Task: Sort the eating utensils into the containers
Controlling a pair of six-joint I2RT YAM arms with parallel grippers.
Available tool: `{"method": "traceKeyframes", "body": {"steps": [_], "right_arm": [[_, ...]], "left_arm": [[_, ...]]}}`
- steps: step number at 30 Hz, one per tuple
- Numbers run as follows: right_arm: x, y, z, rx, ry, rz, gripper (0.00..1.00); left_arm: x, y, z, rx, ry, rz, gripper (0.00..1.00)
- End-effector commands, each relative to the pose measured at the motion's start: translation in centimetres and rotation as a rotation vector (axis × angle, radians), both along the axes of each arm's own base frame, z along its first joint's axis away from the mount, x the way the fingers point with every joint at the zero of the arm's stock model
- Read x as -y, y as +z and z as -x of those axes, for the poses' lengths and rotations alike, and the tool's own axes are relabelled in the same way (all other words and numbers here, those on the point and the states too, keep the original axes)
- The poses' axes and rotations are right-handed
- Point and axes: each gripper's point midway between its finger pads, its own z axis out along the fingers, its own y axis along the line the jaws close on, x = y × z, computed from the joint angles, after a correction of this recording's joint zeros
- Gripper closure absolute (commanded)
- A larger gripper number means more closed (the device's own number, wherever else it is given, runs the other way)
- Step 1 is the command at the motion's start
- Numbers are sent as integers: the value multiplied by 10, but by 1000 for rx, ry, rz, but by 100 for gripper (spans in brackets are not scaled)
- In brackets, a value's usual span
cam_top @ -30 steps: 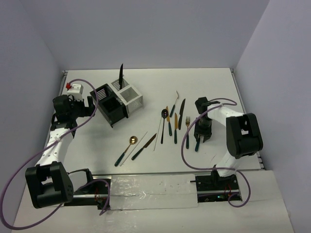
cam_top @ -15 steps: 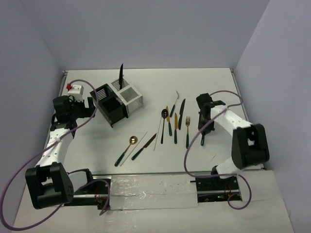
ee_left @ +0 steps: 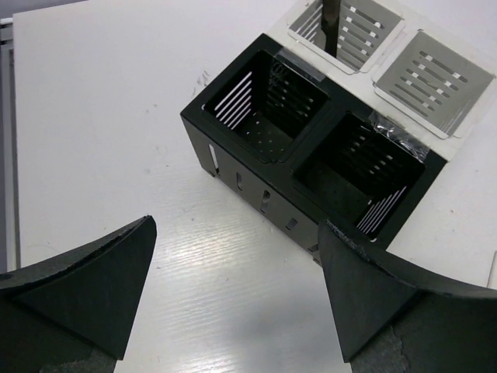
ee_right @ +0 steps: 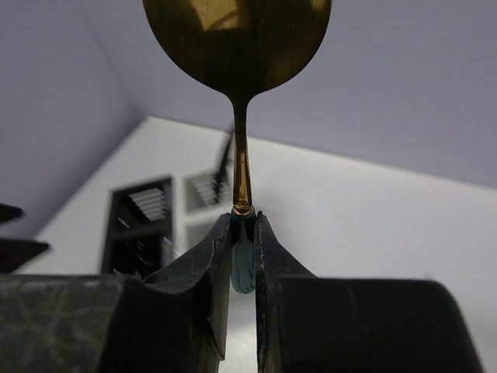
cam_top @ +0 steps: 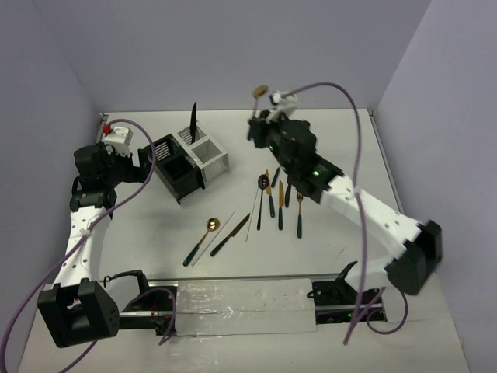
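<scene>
My right gripper point(ee_right: 244, 221) is shut on the teal-green handle of a gold spoon point(ee_right: 237, 47), bowl pointing up. In the top view the right gripper point(cam_top: 257, 123) holds this spoon point(cam_top: 260, 91) high above the table's back, right of the containers. The black caddy point(cam_top: 175, 167) and the white caddy point(cam_top: 208, 149) stand joined at the back left; a black knife point(cam_top: 193, 120) stands in the white one. My left gripper point(cam_top: 146, 161) is open and empty beside the black caddy point(ee_left: 311, 148). Several utensils point(cam_top: 272, 194) lie mid-table, and another gold spoon point(cam_top: 211, 225) lies nearer.
A dark-handled knife point(cam_top: 231, 233) and a pale chopstick point(cam_top: 217, 233) lie beside the near gold spoon. A small white part with some red sits on the left arm's wrist. The right arm's purple cable point(cam_top: 357, 155) arcs over the table.
My right arm has swung from the table's right side up and to the back left, lifting the gold spoon high. My left gripper has shifted slightly back.
</scene>
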Motion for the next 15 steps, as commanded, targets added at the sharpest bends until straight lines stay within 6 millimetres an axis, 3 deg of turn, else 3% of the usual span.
{"method": "traceKeyframes", "body": {"steps": [1,4,5,6,8,9,15], "right_arm": [[-76,48,-31,202,137,-65,100],[-130,25,-63,163,231,-4,100],[-141,38,-71,188,245,-13,100],[-157,5,-87,146,256,33,100],[-168,-6,-101,131,255,95,100],[-176,-36,-111,88,257,145,100],[-176,-114,-121,-34,245,276,100]], "left_arm": [[-12,1,2,-11,56,-26,4],[-20,-7,3,-28,98,-43,4],[-21,-12,4,-35,101,-45,4],[-21,-14,4,-37,103,-47,4],[-22,-16,4,-37,106,-52,3],[-22,-17,4,-39,107,-51,3],[-24,-20,2,-39,113,-48,3]]}}
